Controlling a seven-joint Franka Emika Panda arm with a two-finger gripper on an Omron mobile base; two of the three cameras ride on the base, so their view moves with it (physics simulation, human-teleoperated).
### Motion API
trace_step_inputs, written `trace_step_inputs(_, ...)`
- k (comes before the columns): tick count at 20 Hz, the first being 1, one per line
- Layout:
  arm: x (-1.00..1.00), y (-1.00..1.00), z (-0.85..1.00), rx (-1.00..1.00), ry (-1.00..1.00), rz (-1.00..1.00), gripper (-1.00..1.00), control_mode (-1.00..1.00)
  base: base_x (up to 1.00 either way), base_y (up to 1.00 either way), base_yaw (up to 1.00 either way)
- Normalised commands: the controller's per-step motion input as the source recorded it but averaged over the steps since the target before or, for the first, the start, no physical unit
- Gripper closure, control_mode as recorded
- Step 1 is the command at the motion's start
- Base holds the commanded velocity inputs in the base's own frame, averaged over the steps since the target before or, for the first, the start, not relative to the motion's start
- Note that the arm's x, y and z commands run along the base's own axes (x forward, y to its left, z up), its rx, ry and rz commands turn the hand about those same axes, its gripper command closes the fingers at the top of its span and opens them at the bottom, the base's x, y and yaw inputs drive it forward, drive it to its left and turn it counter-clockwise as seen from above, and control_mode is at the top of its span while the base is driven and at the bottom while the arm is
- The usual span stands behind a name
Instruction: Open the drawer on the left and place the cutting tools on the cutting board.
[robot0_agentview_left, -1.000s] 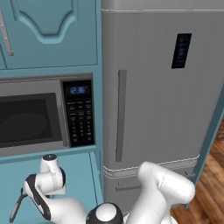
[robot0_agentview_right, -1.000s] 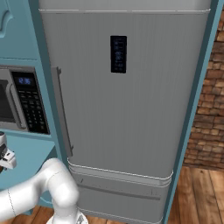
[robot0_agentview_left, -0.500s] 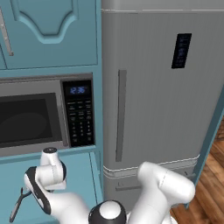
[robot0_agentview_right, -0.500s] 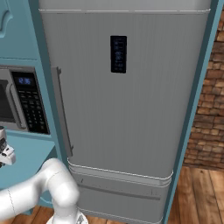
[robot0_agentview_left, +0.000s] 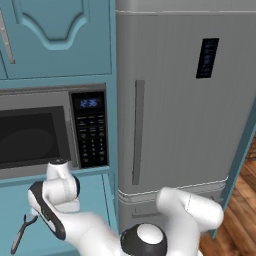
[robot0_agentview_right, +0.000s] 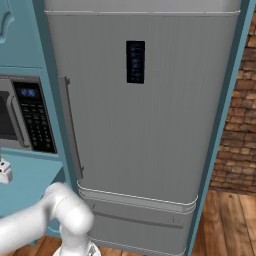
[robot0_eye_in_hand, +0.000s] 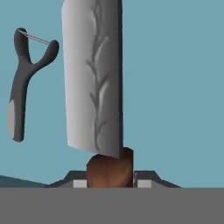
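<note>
- Presently, in the hand view the pincer stands narrowed on the brown handle of the knife, one dark fingertip at each side of the handle and touching it.
- Knife: the broad silver blade, marked with a branching grain pattern, runs straight away from the pincer across a flat teal surface.
- Whether the blade rests on that teal surface or is lifted clear of it cannot be told.
- Slim grey tool: lies beside the knife, apart from the blade, roughly parallel to it, with its forked head at the end farthest from the pincer and a thin wire across the fork.
- Left base view: the same grey tool lies on teal below the microwave, beside the arm's white wrist.
- Refrigerator: stands immediately beside the microwave, door shut.
- Upper teal cabinet door sits directly above the microwave.
</note>
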Motion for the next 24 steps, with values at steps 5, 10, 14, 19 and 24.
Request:
trace_step_inputs(5,-0.32,-0.67,0.69,0.03,-0.09,0.07,1.0,-1.0,0.0,0.0,0.0)
trace_step_inputs(10,-0.19,-0.52,0.63,0.12,-0.15,0.06,1.0,-1.0,0.0,0.0,0.0)
trace_step_inputs(14,-0.31,-0.29,0.55,0.12,-0.14,0.01,1.0,-1.0,0.0,0.0,0.0)
trace_step_inputs(19,-0.42,-0.19,0.41,0.09,-0.17,0.0,1.0,-1.0,0.0,0.0,0.0)
trace_step_inputs(24,-0.48,-0.13,0.39,0.07,-0.2,0.0,1.0,-1.0,0.0,0.0,0.0)
